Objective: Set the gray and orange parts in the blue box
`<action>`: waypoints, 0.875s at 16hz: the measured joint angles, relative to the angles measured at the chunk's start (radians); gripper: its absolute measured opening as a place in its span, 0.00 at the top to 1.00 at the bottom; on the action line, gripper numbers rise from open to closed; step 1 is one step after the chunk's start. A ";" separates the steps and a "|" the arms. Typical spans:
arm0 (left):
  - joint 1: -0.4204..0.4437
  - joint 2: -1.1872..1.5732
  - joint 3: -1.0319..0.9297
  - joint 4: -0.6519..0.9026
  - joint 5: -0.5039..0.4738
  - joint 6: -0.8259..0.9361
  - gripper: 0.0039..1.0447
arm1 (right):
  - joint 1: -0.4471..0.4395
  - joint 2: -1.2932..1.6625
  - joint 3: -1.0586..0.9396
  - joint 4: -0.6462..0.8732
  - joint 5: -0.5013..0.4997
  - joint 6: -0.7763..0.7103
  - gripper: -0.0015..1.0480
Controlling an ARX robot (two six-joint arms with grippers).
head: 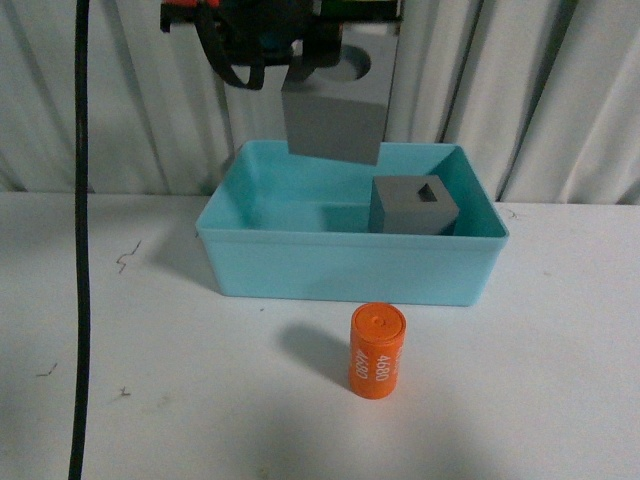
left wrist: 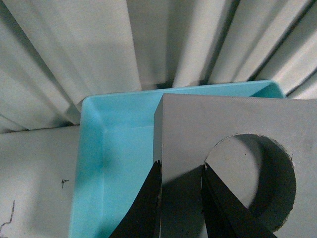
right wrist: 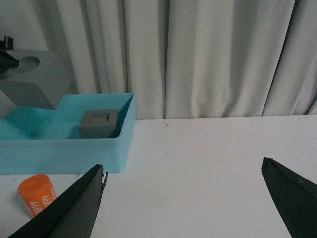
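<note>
My left gripper (head: 300, 55) is shut on the gray cube with the round hole (head: 335, 115) and holds it in the air above the back of the blue box (head: 345, 265). In the left wrist view the black fingers pinch the cube's wall (left wrist: 181, 148) beside the hole, over the box (left wrist: 116, 144). The gray cube with the rectangular hole (head: 412, 205) lies inside the box at its right. The orange cylinder (head: 376, 350) stands on the table in front of the box. My right gripper (right wrist: 183, 168) is open and empty above bare table, right of the box (right wrist: 64, 144).
A black cable (head: 80, 240) hangs down at the left of the front view. A pleated white curtain (head: 560, 90) closes off the back. The white table (head: 560, 380) spreads around the box.
</note>
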 joint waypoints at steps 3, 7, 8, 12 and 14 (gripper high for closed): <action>0.060 0.138 0.040 0.006 -0.037 0.056 0.84 | 0.000 0.000 0.000 0.000 0.000 0.000 0.06; 0.098 0.211 0.041 0.021 -0.039 0.086 0.84 | 0.000 0.000 0.000 0.000 0.000 0.000 0.06; 0.094 0.211 0.041 0.025 -0.034 0.086 0.84 | 0.000 0.000 0.000 0.000 0.000 0.000 0.06; 0.098 0.217 0.041 0.024 -0.030 0.060 0.47 | 0.000 0.000 0.000 0.000 0.000 0.000 0.06; 0.119 0.190 0.000 -0.004 -0.001 0.005 0.09 | 0.000 0.000 0.000 0.000 0.000 0.000 0.06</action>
